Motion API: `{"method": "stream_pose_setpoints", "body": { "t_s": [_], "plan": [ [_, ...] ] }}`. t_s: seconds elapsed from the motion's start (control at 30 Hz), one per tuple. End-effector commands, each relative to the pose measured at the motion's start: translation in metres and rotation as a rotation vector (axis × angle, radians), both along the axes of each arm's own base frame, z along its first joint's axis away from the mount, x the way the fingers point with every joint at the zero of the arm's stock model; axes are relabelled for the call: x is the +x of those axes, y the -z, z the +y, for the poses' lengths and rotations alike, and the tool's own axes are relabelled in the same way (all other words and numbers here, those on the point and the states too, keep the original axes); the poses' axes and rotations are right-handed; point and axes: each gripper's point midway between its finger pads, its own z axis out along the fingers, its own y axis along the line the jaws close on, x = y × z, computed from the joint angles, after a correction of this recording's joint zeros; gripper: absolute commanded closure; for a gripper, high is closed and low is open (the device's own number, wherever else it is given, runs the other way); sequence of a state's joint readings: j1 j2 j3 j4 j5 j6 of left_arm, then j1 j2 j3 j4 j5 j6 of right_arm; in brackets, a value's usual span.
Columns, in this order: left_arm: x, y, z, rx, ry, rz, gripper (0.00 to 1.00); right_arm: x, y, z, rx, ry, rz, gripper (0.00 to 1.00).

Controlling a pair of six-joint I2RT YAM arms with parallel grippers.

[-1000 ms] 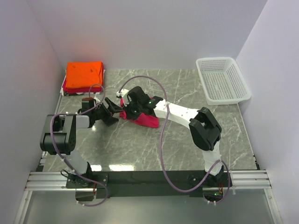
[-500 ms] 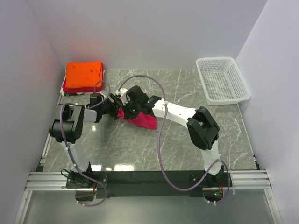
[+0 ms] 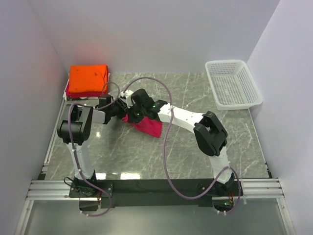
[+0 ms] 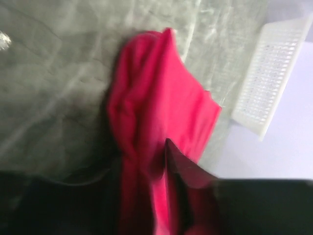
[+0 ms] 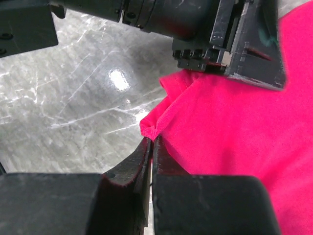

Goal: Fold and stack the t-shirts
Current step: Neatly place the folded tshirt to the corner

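A crimson-pink t-shirt (image 3: 148, 127) lies bunched on the marble table (image 3: 195, 147), left of the middle. In the top view both grippers meet at its upper-left end. My left gripper (image 3: 122, 108) reaches in from the left; in its wrist view the crimson cloth (image 4: 156, 107) runs down between its dark fingers (image 4: 195, 176), which are closing on a bunch of it (image 4: 155, 196). My right gripper (image 5: 152, 142) is shut on a folded corner of the same shirt (image 5: 234, 122), and my left gripper's body (image 5: 230, 39) sits just beyond it. A folded orange t-shirt (image 3: 88, 75) tops a red one (image 3: 78, 92) at the back left.
A white mesh basket (image 3: 234, 84) stands at the back right corner, also seen in the left wrist view (image 4: 274, 73). White walls close in the table on the left, back and right. The arms' cables (image 3: 166, 142) loop over the middle of the table.
My left arm swung right and forward to the shirt's upper-left end, and its jaws went from wide open to partly closed around the cloth. The right gripper kept its hold and shifted slightly left.
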State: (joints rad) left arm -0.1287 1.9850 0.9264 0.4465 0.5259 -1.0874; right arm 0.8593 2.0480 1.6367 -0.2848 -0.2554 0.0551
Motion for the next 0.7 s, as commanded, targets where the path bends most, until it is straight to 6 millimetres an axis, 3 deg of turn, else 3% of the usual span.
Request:
{"method": "stream_pose_setpoints", "body": {
  "t_s": [0.0,0.03,0.07,0.13,0.23,0.37,0.4,0.43,0.5,0.53,0.6,0.67],
  "plan": [
    [-0.002,0.035,0.011,0.138,0.009,0.054,0.66,0.016,-0.029,0.012,0.068,0.026,-0.055,1.0],
    [0.005,0.03,0.011,0.16,0.024,0.046,0.72,0.016,-0.028,0.012,0.061,0.03,-0.053,1.0],
    [0.008,0.031,0.014,0.213,0.062,0.021,0.81,0.018,-0.031,0.01,0.059,0.036,-0.055,0.89],
    [0.02,0.024,0.019,0.297,0.082,0.012,0.85,0.019,-0.033,0.002,0.039,0.057,-0.035,0.74],
    [0.037,0.011,0.036,0.464,0.127,-0.047,0.86,0.027,-0.044,-0.023,0.023,0.094,-0.019,0.4],
    [0.064,-0.02,0.06,0.679,0.163,-0.176,0.86,0.043,-0.06,-0.073,0.014,0.167,-0.022,0.36],
    [0.069,-0.024,0.063,0.707,0.169,-0.192,0.86,0.051,-0.053,-0.091,-0.002,0.203,-0.008,0.35],
    [0.083,-0.039,0.068,0.745,0.153,-0.228,0.87,0.053,-0.052,-0.1,-0.012,0.212,-0.012,0.35],
    [0.092,-0.045,0.076,0.804,0.169,-0.244,0.89,0.056,-0.05,-0.117,-0.03,0.238,-0.009,0.35],
    [0.106,-0.062,0.08,0.822,0.149,-0.284,0.91,0.062,-0.048,-0.129,-0.042,0.261,-0.011,0.35],
    [0.119,-0.073,0.088,0.852,0.146,-0.318,0.92,0.062,-0.044,-0.141,-0.059,0.282,-0.01,0.35],
    [0.14,-0.099,0.099,0.881,0.109,-0.379,0.93,0.066,-0.044,-0.152,-0.06,0.302,-0.018,0.35]
  ]
}}
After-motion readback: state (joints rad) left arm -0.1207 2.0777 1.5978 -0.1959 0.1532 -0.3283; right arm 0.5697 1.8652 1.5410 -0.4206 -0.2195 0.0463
